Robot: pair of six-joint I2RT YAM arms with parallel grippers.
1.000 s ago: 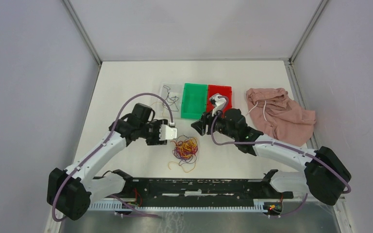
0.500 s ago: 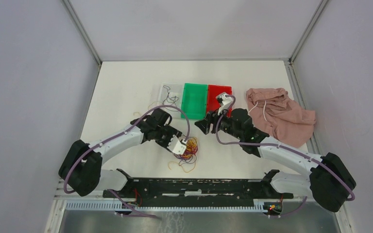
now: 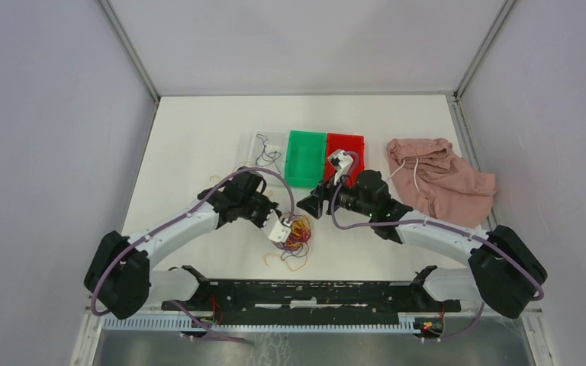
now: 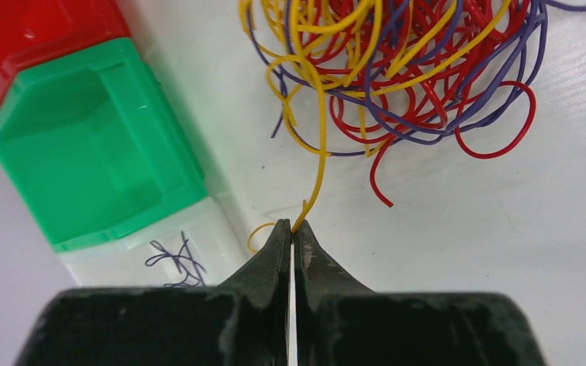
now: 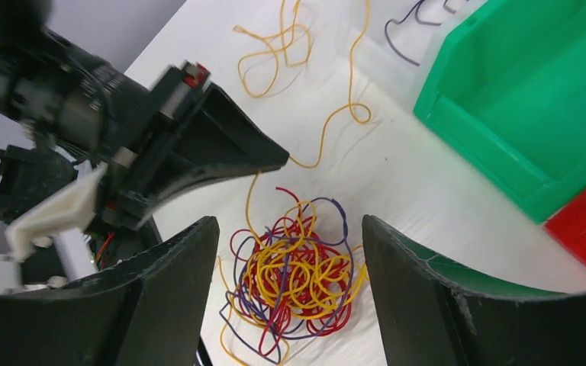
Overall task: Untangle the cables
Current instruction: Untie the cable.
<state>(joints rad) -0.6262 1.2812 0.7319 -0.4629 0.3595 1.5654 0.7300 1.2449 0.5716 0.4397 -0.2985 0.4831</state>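
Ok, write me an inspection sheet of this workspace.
Surface: white table, no spills seen.
Job's things: tangled clump of yellow, red and purple cables; loose yellow strands beside it; purple strands in the clear bin.
Clutter: green bin, red bin, pink cloth at the right.
Claws: left claw shut on one yellow cable at the clump's edge; right claw open, facing the clump.
Cables: mauve harness along the arms.
Surroundings: grey walls, metal frame.
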